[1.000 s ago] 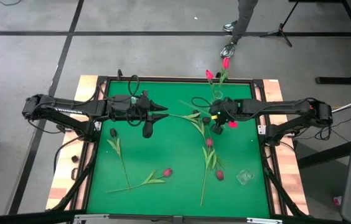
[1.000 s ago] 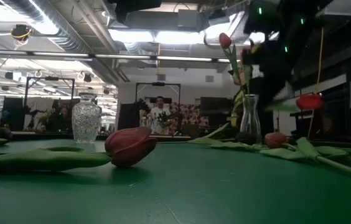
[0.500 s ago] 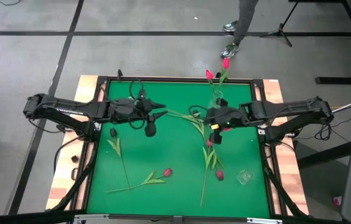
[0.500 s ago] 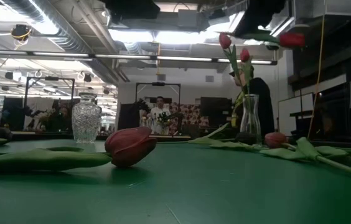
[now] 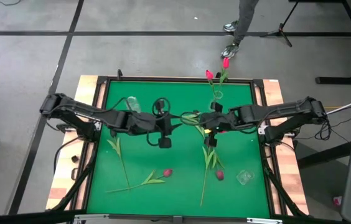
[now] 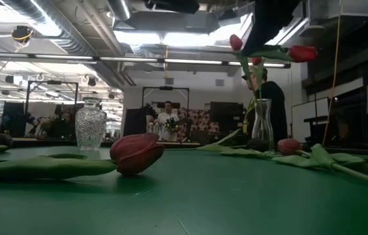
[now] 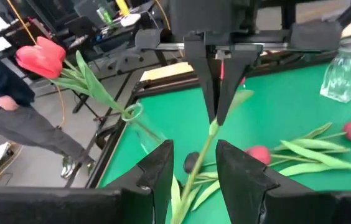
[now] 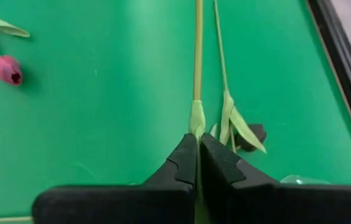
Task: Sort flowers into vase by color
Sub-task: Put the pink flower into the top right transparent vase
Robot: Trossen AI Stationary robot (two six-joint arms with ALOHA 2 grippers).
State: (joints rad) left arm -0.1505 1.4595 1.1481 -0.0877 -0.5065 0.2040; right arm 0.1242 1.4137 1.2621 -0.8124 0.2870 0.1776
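My right gripper (image 8: 197, 140) is over the table's middle (image 5: 205, 121), shut on a pink-red tulip whose head (image 6: 301, 53) hangs high above the table. My left gripper (image 7: 191, 155) is open just left of it (image 5: 170, 124); its fingers stand on either side of that tulip's stem (image 7: 195, 165) without touching it. A narrow glass vase (image 5: 216, 94) at the far edge holds two pink-red tulips (image 5: 225, 63). A cut-glass vase (image 6: 90, 124) stands far left. Dark and maroon tulips (image 5: 167, 172) lie flat on the mat. My right gripper pinches the tulip's green stem (image 8: 196, 118) between its two shut fingers, pointing steeply down, coming from the table's right. The stem runs on along the fingers and sticks out past their tips toward my left gripper. The flower is lifted clear of the table.
A black tulip (image 5: 113, 132) with its long stem lies near the left edge, a maroon one (image 5: 219, 175) with other stems near right. A small clear glass (image 5: 244, 177) sits near the right corner. A person (image 6: 167, 117) stands in the room behind.
My left gripper has moved toward the table's right and a little nearer, up to the held stem. My right gripper has shifted slightly left and carried the tulip upward: the pink-red head has risen from beside the vase to above its rim.
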